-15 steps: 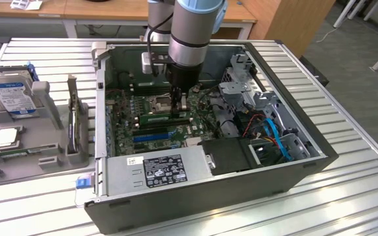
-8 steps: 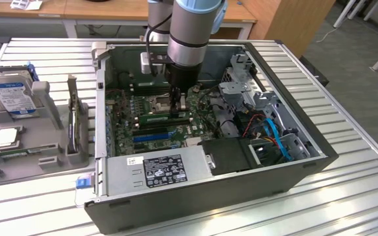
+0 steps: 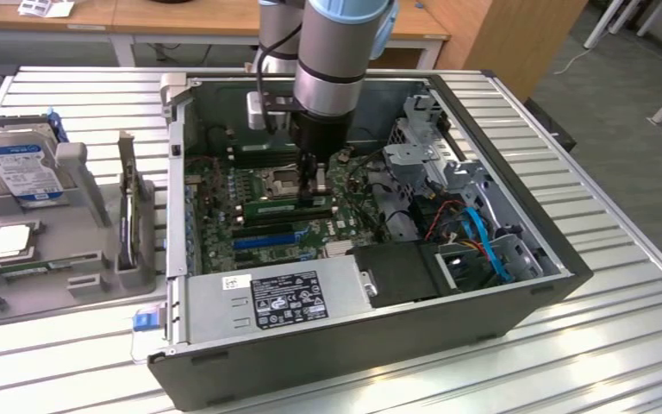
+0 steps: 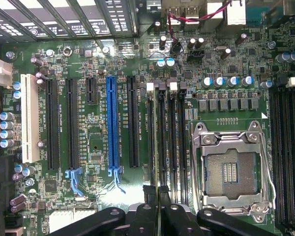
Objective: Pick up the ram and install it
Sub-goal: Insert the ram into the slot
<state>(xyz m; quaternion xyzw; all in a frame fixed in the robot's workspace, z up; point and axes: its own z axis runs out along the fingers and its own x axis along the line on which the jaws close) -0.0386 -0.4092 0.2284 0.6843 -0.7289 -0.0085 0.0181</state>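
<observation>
The ram [image 3: 289,208], a thin green stick, stands on edge in a memory slot of the motherboard [image 3: 221,194] inside the open computer case [image 3: 343,345]. My gripper [image 3: 314,185] reaches straight down into the case and meets the ram's top edge beside the empty processor socket [image 4: 232,171]. In the wrist view my gripper [image 4: 157,196] has its black fingers [image 4: 148,206] almost together. The ram [image 4: 161,142] shows edge-on as a dark strip running away from them along one of the memory slots [image 4: 173,137].
Left of the case in the exterior view, a grey holder [image 3: 32,285] carries a blue-labelled hard drive [image 3: 15,164], a silver processor chip [image 3: 9,241] and an upright card [image 3: 130,207]. The power supply [image 3: 279,297], the drive cage [image 3: 423,164] and blue cables [image 3: 481,241] crowd the case.
</observation>
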